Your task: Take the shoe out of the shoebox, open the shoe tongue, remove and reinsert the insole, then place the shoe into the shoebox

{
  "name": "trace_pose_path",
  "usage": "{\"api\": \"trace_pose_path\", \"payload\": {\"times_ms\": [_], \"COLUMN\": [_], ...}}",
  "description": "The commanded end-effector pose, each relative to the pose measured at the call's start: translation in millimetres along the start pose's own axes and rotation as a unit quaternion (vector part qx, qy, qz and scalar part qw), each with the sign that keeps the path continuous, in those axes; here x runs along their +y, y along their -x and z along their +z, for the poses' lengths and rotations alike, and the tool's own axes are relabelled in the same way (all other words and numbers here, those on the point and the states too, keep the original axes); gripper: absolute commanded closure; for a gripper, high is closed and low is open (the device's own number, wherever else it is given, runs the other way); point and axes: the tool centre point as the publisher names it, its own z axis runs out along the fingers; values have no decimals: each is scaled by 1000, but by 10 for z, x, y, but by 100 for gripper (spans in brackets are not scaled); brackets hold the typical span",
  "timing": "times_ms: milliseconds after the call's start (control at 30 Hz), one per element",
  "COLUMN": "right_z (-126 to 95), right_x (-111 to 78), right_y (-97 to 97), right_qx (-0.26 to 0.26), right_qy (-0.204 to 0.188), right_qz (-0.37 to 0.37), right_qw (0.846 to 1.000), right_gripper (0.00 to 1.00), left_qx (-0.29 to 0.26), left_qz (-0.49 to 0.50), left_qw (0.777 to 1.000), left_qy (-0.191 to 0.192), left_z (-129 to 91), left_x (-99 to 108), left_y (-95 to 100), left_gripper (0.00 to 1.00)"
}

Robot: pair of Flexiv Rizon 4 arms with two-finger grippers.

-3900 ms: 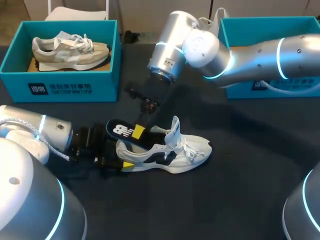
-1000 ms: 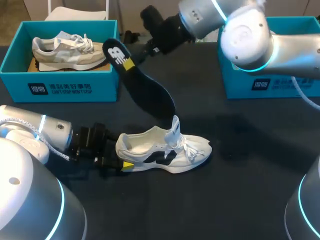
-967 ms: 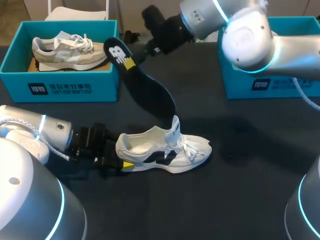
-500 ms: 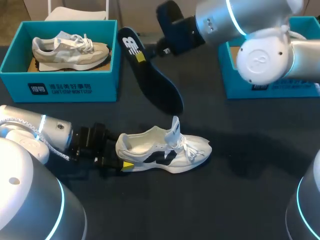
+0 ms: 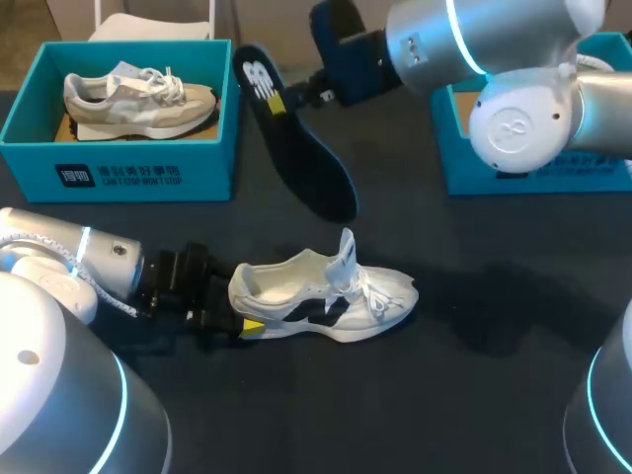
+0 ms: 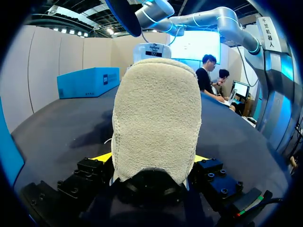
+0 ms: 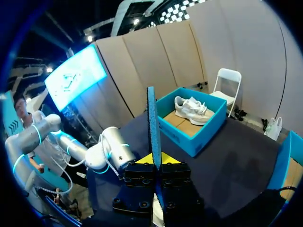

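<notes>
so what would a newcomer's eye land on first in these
First the dark insole, held up in the air over the table by the right gripper, pinched at its heel end. Nearer the robot, a white shoe stands on the table, tongue upright, its heel clamped by the left gripper. A teal shoebox at the far left holds a beige sneaker.

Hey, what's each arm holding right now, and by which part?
The right end effector holds the insole, pinched at its heel end, in the air. The left end effector holds the shoe, clamped at the heel.
</notes>
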Motion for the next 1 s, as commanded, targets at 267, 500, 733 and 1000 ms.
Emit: {"api": "trace_pose_path", "payload": {"times_ms": [267, 500, 733, 1000], "right_z": [-388, -583, -743, -920], "right_x": [242, 410, 564, 656], "right_y": [-71, -177, -270, -422], "right_qx": [64, 111, 133, 164], "right_qy": [16, 20, 75, 140], "right_qz": [19, 53, 93, 120], "right_qw": [998, 992, 984, 969], "right_gripper": [100, 100, 100, 100], "left_qx": [0, 0, 0, 0], "left_qz": [0, 0, 0, 0], "left_qw": [1000, 1000, 1000, 1000], "left_qy": [2, 2, 2, 2], "left_z": [16, 16, 16, 16], "left_x": [28, 28, 28, 28], "left_y": [13, 13, 13, 13], "left_gripper": [100, 100, 100, 100]}}
